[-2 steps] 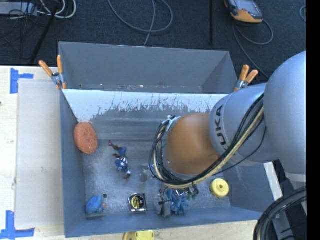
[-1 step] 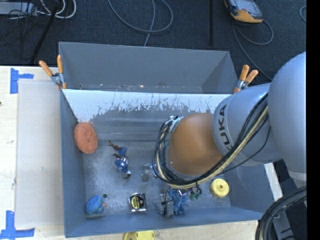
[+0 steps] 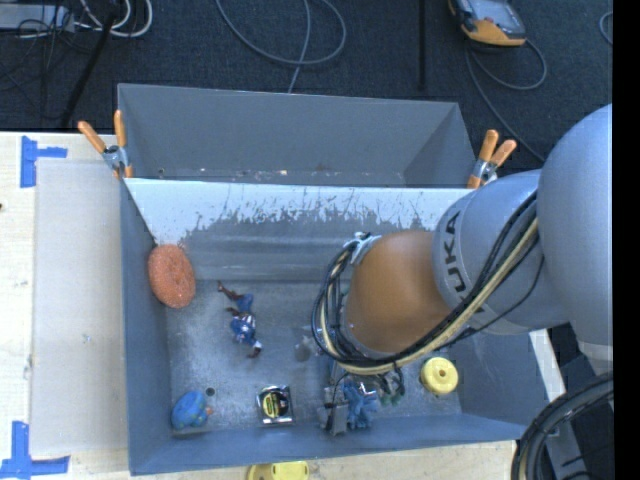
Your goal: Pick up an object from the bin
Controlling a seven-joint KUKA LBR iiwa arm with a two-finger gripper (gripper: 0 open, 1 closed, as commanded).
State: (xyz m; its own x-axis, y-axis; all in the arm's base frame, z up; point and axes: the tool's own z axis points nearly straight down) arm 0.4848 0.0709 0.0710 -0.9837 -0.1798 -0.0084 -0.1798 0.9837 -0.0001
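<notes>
Several small things lie scattered over the floor of the grey bin (image 3: 290,148). Under the arm's orange cover (image 3: 395,293), the gripper (image 3: 345,413) sits low by the near wall, right of centre, over a small blue thing (image 3: 362,400). Whether it is wide or closed I cannot tell. A yellow-and-black tape measure (image 3: 275,404) lies just to its left and a yellow disc (image 3: 439,375) to its right. An orange oval lump (image 3: 172,275) rests far left.
</notes>
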